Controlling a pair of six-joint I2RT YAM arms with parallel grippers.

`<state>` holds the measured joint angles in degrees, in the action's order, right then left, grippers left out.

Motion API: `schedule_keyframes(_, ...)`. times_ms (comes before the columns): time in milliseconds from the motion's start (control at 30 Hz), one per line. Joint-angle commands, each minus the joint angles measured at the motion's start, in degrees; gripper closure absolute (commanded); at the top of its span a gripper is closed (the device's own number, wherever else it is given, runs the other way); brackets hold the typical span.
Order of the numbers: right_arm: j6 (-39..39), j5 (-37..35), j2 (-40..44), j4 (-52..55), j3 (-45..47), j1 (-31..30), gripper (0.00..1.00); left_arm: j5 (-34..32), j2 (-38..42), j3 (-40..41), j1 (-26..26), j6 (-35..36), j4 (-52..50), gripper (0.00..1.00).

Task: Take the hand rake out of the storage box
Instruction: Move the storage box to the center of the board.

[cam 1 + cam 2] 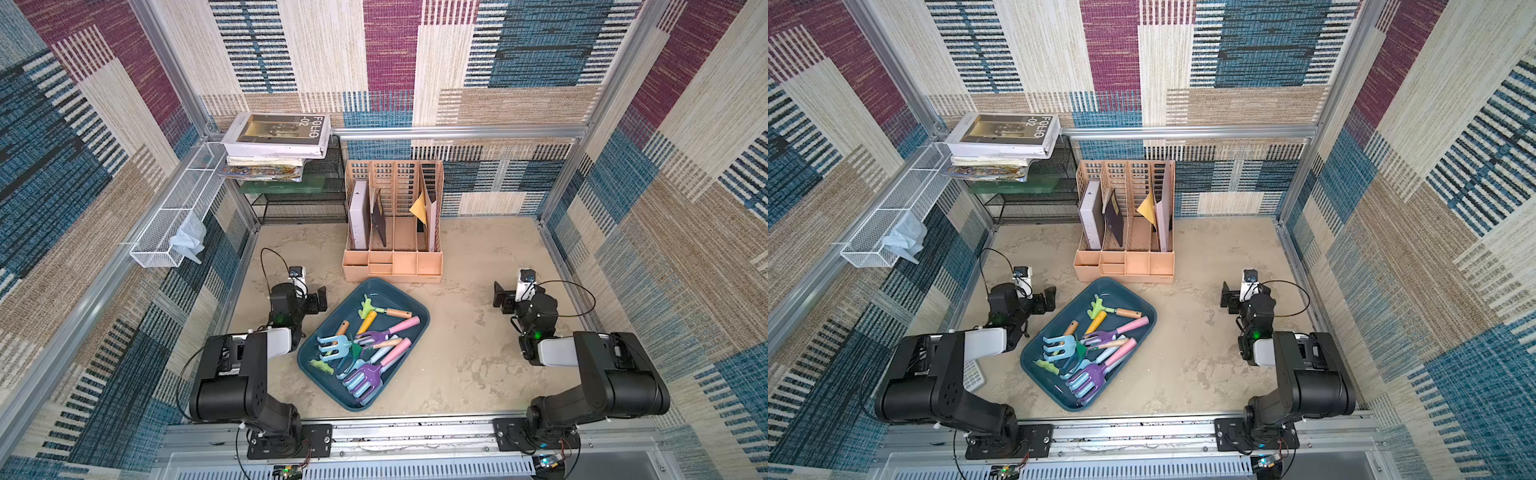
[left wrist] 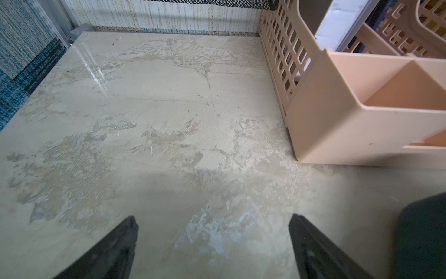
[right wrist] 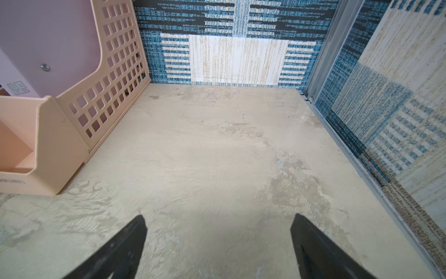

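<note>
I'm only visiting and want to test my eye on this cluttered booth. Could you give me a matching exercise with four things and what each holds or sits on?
Things:
1 storage box
2 peach file organiser
3 white wire basket
4 book stack

States:
A holds a pale cloth
B sits on the black mesh rack
C holds garden hand tools
D holds upright folders

Pairs: 1-C, 2-D, 3-A, 4-B

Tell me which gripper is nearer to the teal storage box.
Left. The left gripper sits close beside the left rim of the storage box; the right gripper is well off to its right, across the table.
</note>
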<state>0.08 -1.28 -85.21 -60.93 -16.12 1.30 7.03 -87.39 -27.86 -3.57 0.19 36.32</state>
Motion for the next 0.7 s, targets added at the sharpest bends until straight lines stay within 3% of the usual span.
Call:
schedule_keyframes(0, -0.1, -0.4, 0.0, -1.2, 0.0, -0.1, 0.04, -0.5, 0.1, -0.4, 0.1, 0.3, 0.6, 0.00)
schedule_keyframes(667, -0.6, -2.2, 0.6, -1.1, 0.2, -1.1, 0.04, -0.6, 0.3, -0.4, 0.1, 0.3, 0.6, 0.01)
